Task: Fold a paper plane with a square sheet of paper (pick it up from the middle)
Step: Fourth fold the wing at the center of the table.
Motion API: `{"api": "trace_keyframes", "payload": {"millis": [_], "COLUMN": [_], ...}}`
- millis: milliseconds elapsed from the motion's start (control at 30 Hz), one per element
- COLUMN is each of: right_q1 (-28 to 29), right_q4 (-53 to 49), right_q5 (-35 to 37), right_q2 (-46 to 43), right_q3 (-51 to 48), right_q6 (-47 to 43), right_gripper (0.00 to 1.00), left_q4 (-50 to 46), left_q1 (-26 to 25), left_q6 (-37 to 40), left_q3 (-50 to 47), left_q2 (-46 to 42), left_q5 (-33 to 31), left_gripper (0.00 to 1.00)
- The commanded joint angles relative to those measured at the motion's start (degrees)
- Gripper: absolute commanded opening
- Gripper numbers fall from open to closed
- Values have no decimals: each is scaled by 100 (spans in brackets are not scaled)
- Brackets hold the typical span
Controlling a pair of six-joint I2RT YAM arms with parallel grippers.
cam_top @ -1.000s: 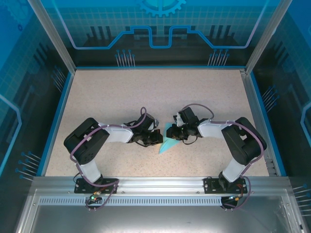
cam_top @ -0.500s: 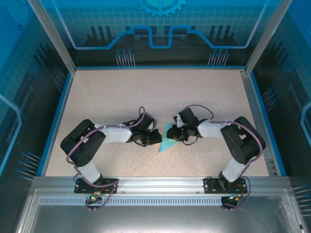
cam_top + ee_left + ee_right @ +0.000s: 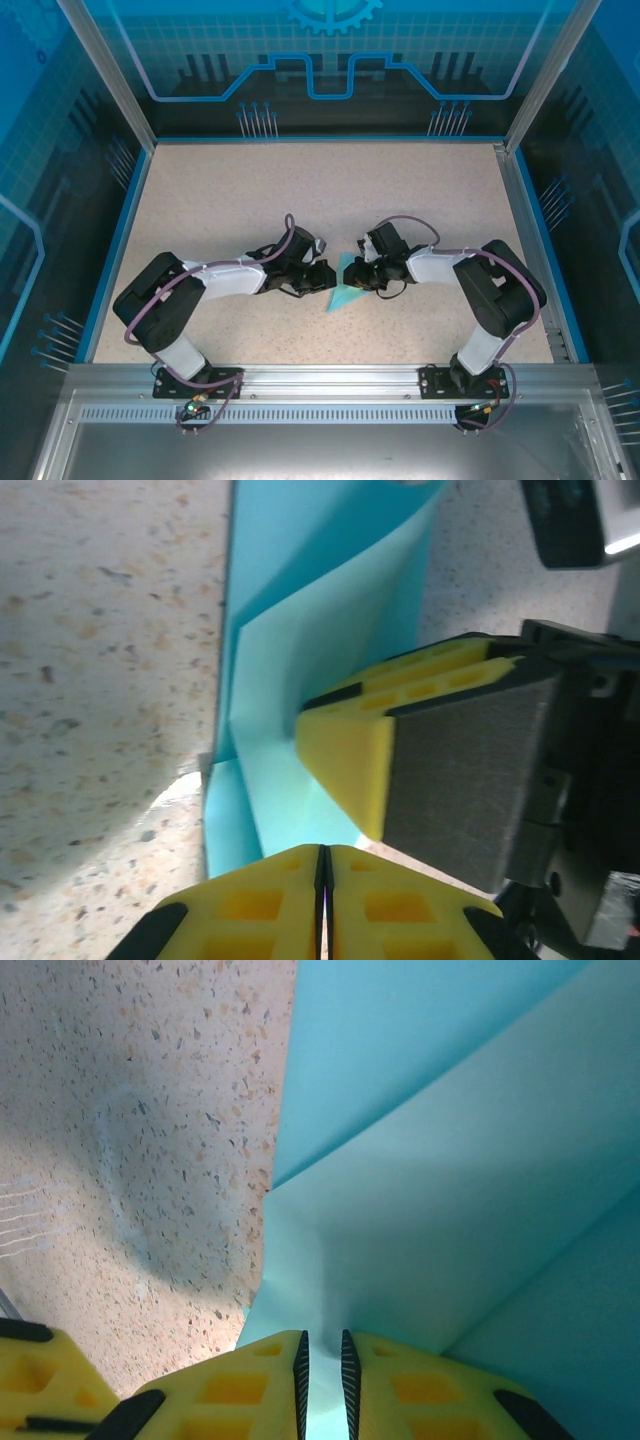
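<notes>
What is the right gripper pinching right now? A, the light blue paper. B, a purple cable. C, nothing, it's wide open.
A: seen from the right wrist, the folded paper runs into the narrow slit of the right gripper, between its yellow fingers.

Top external: fixed, high, behind the arm bases, looking down and forward over the whole table (image 3: 300, 190), wide shot. Left wrist: very close, low over the tabletop, looking past the left gripper (image 3: 322, 865) at the sheet of paper (image 3: 300, 680). Right wrist: closer again, past the right gripper (image 3: 322, 1350) onto the same sheet (from the opposite side). All three share the sheet and the speckled tabletop around it.
</notes>
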Motion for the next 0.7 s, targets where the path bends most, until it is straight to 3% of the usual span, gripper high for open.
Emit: {"api": "trace_keyframes", "payload": {"millis": [0,667], "right_q1": [-80,-88], "right_q4": [-50,-138], "right_q5": [73,141], "right_q2": [134,180], "right_q3": [-61,-16], "right_q6": [-98,-8], "right_gripper": [20,19], "left_q4": [250,-377], "left_q1": [-30,-147], "left_q6": [-26,119], "left_q3": [-50,163], "left_q2": [50,615], "left_q5": [429,117], "left_gripper": [12,10]}}
